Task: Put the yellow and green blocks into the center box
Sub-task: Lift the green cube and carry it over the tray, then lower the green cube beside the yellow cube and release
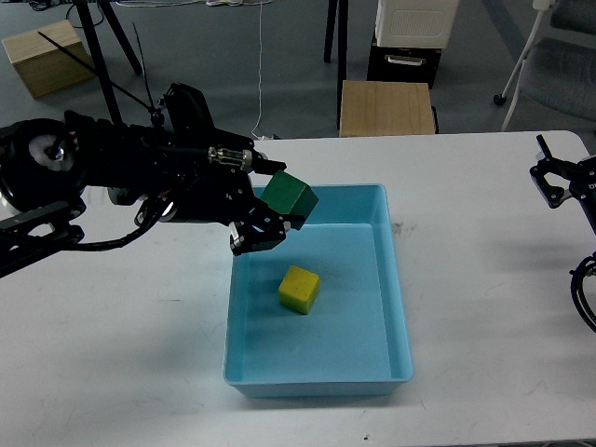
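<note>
A light blue box [396,307] stands in the middle of the white table. A yellow block [299,289] lies inside it, left of its centre. My left gripper [277,208] is shut on a green block [289,196] and holds it in the air over the box's back left corner. My right gripper [551,182] is at the far right edge of the table, away from the box, with its two fingers apart and nothing between them.
The white table [484,326] spreads to both sides of the box. Behind it stand a wooden stool [386,107], a black and white cabinet [410,37], tripod legs [107,56] and a wooden box [51,56] on the floor.
</note>
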Controlling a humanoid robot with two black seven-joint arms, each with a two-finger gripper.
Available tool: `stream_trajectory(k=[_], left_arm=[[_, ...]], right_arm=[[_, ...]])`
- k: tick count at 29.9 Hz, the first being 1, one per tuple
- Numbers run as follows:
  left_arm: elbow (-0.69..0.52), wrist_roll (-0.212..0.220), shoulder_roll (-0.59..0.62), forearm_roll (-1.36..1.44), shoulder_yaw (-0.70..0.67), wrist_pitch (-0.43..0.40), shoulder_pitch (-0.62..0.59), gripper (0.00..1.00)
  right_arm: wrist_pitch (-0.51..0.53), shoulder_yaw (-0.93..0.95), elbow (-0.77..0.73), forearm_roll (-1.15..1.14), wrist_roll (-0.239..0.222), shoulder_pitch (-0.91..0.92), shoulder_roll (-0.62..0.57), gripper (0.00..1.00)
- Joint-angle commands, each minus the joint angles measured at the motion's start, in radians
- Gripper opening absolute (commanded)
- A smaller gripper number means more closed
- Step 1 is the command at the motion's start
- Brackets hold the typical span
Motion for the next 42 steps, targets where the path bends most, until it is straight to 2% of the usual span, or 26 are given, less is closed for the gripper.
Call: stream_trajectory(k=[1,16,25,42], left_arm=[[0.014,0.002,-0.014,0.027,0.051,0.000,0.003,0.38],[0.046,0.005,-0.100,0.027,0.102,0.000,0.052,0.38],[0.155,0.007,-0.201,0.027,0.116,0.000,0.073,0.38],[0.247,-0.001,-0.206,0.027,0.139,0.000,0.084,0.39]], right_arm=[[-0.002,-0.002,0.001,-0.001,0.000,0.001,0.000,0.99],[0.000,-0.002,0.003,-0.003,0.000,-0.011,0.006,0.99],[0.001,0.004,0.003,-0.006,0.000,-0.013,0.006,0.99],[0.001,0.006,0.006,-0.006,0.000,-0.014,0.004,0.99]])
